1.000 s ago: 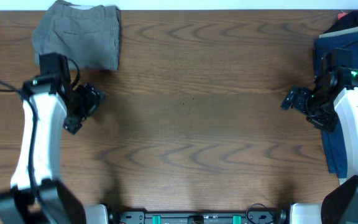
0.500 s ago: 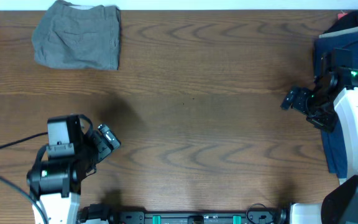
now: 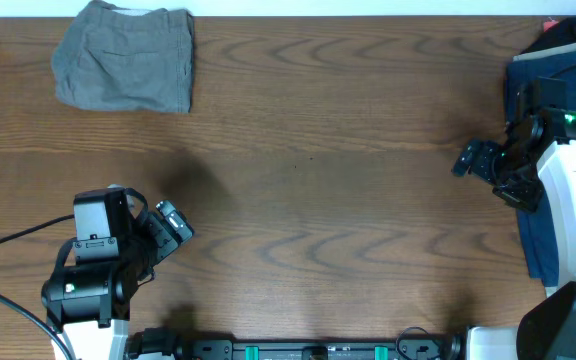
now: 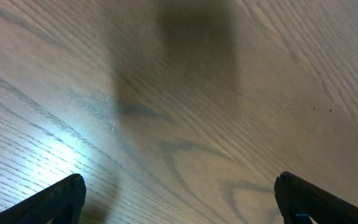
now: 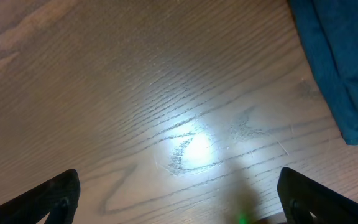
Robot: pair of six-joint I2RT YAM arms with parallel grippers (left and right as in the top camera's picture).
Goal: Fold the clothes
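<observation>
Overhead, the grey shorts (image 3: 123, 68) lie folded at the table's (image 3: 318, 200) far left corner, well apart from the left gripper (image 3: 174, 228), which hovers by the table's near left edge, jaws wide and holding nothing. The right gripper (image 3: 471, 160) hangs equally wide and empty at the table's right side, beside a dark blue garment (image 3: 530, 120). Only the right wrist view shows that garment's edge lying on the wood; the left wrist view shows plain wood grain.

Left tool (image 3: 173, 222) pulled back from the shorts (image 3: 125, 57), now well apart, near the table (image 3: 318, 180) front edge
</observation>
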